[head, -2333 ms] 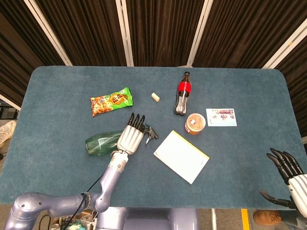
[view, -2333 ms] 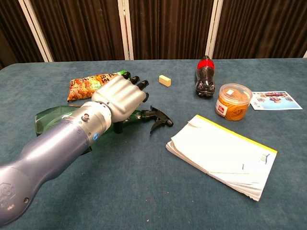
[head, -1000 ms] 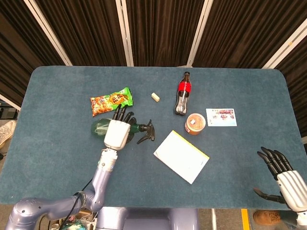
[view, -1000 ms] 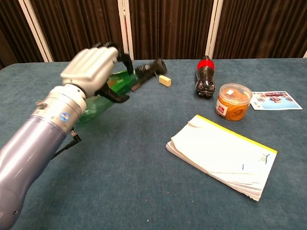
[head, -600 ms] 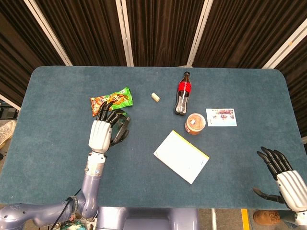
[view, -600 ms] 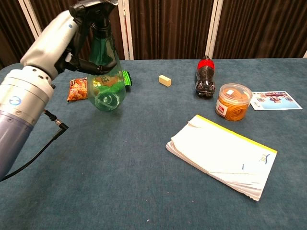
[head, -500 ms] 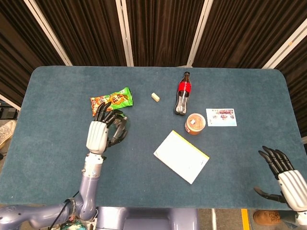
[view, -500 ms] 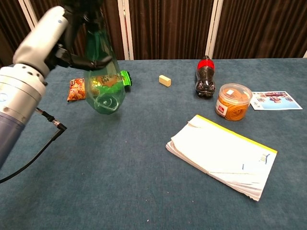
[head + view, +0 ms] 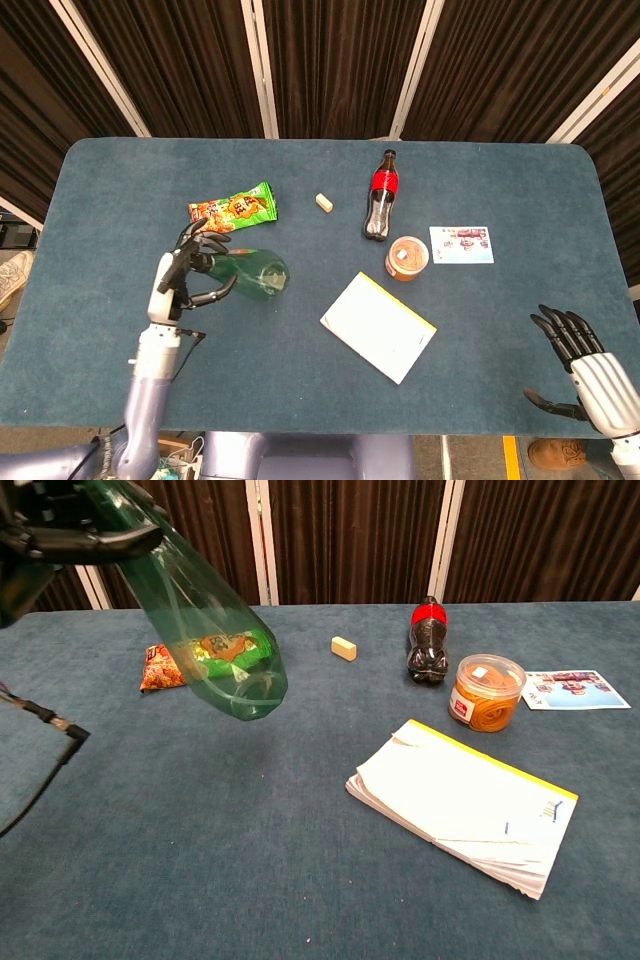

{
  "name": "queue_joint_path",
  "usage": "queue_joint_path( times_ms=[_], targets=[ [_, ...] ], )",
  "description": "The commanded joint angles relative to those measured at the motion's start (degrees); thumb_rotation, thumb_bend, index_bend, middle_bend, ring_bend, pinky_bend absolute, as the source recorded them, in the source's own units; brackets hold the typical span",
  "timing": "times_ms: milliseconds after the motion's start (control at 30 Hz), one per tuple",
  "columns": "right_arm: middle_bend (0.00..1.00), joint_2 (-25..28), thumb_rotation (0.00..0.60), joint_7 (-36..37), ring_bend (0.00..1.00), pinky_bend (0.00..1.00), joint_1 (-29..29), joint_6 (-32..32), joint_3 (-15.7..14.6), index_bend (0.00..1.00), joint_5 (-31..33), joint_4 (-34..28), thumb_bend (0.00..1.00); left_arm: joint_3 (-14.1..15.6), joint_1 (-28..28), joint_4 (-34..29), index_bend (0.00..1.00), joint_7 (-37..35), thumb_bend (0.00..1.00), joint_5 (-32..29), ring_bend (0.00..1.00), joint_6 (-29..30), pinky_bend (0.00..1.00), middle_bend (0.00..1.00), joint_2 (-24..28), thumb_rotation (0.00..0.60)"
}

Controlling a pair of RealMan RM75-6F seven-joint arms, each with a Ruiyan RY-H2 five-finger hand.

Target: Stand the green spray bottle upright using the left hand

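Left hand (image 9: 185,268) clamped on the neck end of the green spray bottle (image 9: 205,620), held in the air above the left half of the tabletop (image 9: 480,190), near the snack packet (image 9: 232,211). The bottle is tilted: its base points down and toward the table centre, its neck lies up within the fingers, so the body extends rightward from the hand. To complete the step well, the wrist should likely rotate until the base is level, then lower onto bare cloth before releasing. Right hand (image 9: 590,375), fingers apart and holding nothing, hangs off the near right corner.
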Motion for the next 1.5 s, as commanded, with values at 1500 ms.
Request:
queue_joint_path(
  times_ms=[1500],
  targets=[
    [0.00, -0.72, 0.600, -3.87, 0.00, 0.00, -0.03, -0.99, -0.06, 0.00, 0.54, -1.30, 0.21, 9.91, 7.65, 11.06, 0.75, -2.70, 0.54, 12.76, 0.10, 1.75, 0.06, 0.34, 2.66, 0.600]
  ],
)
